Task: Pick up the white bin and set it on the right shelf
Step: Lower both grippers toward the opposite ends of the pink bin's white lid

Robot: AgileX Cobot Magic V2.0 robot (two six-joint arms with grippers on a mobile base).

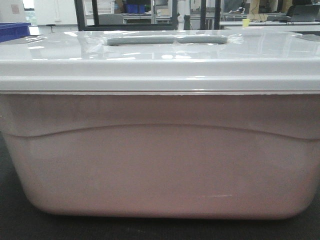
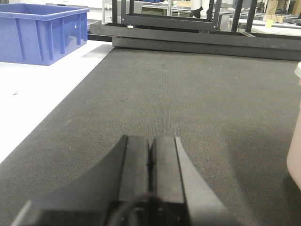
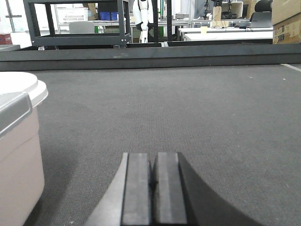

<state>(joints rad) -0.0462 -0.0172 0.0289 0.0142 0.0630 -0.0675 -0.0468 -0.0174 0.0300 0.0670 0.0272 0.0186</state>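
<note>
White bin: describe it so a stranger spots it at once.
On the dark grey mat sits the white bin, filling the front view. It is a tub with milky pinkish walls and a pale grey lid; the neighbouring blue bin is lidless.

A blue plastic crate (image 2: 42, 33) is sitting on a white tabletop (image 2: 33, 99), which is running alongside a dark grey woven mat (image 2: 188, 103). A black metal rack (image 3: 77, 40) is standing beyond the mat's far edge, and cardboard boxes (image 3: 286, 21) are showing in the background
</note>
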